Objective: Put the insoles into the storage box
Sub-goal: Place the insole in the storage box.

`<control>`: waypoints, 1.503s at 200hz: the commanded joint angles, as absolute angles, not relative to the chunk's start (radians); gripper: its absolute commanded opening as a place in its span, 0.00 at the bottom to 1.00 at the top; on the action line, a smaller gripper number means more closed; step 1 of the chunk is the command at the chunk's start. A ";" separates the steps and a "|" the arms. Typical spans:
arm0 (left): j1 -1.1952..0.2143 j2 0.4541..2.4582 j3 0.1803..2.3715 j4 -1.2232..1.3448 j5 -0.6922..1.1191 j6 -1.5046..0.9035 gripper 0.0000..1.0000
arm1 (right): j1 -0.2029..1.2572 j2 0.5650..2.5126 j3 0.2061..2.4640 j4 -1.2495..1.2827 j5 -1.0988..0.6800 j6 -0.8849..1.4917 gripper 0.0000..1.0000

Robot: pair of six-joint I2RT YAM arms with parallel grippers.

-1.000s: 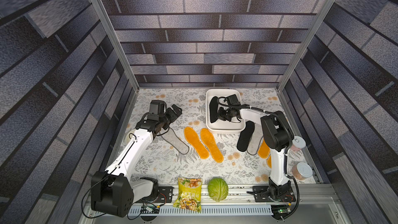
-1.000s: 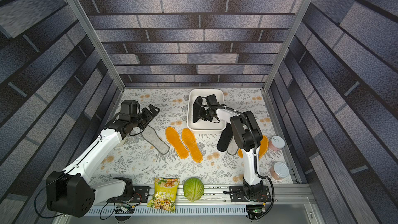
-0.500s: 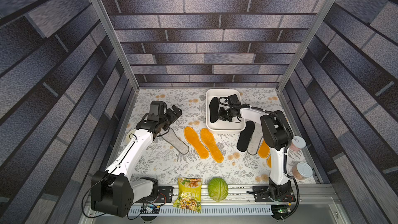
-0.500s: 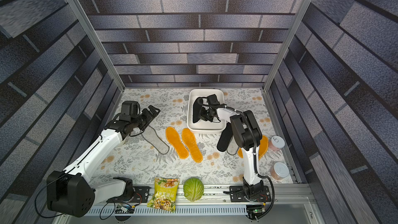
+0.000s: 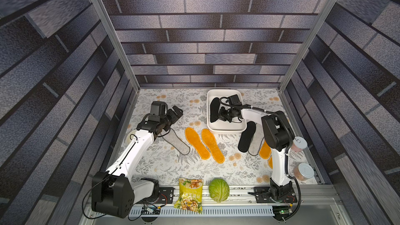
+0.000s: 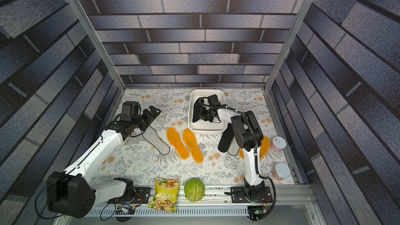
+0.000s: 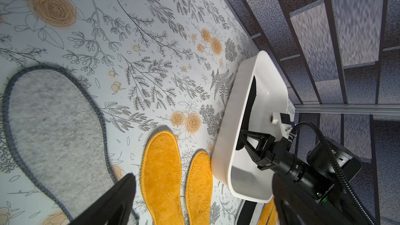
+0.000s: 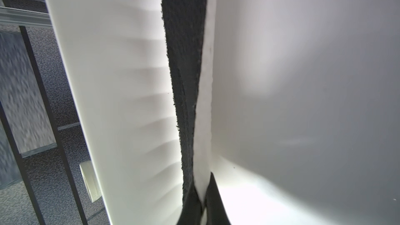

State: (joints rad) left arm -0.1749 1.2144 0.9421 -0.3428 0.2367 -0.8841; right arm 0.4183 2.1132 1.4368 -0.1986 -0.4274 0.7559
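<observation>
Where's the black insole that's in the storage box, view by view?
In a top view: black insole inside the storage box, along its wall nearer the left arm.
In a top view: same spot.
Left wrist: dark strip inside the box.
Right wrist: dark band across mid-frame.
Shared landmark: the box's white wall.
</observation>
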 commanded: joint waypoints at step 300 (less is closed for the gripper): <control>-0.168 1.243 0.943 -0.311 0.341 -0.864 1.00 | 0.410 1.680 1.450 -0.548 -0.179 0.592 0.64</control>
